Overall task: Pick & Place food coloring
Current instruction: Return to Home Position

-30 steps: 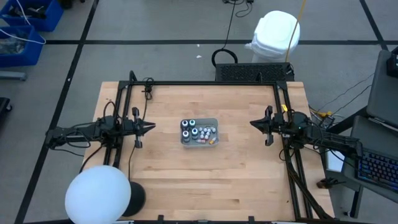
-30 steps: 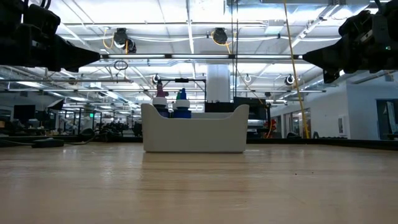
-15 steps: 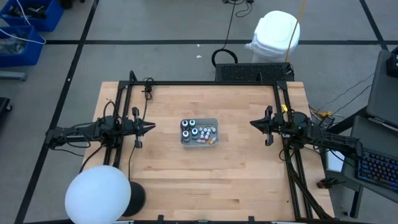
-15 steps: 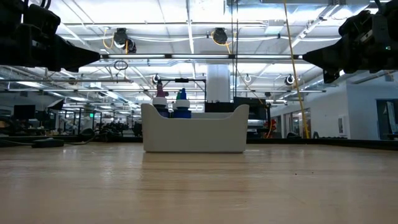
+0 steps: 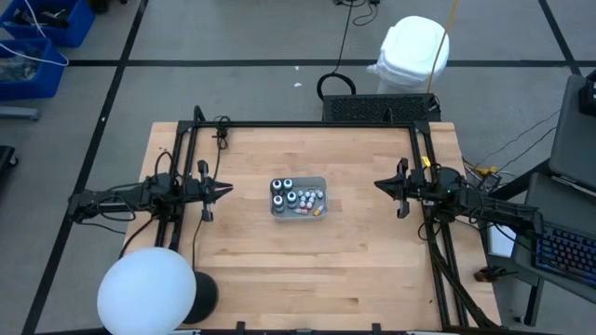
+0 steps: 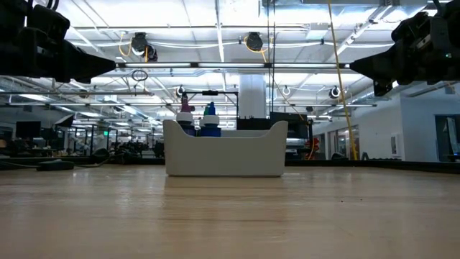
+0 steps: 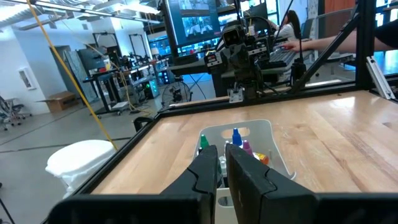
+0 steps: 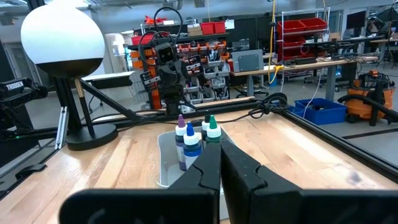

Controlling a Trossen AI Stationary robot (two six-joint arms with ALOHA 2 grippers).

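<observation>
Since the food coloring is held upright inside the gray bin at the middle of the table, it is found between the 2 grippers and well apart from both. 4 dark-ringed bottles are grouped at the bin's end nearer the left arm; items too small to identify lie at the other end. The left gripper is held above the table's left side, pointed level toward the bin — its fingers are drawn together, holding nothing. The right gripper is posed likewise on the right side, fingers also closed and empty. A white globe lamp is seen beside the left arm's base.
</observation>
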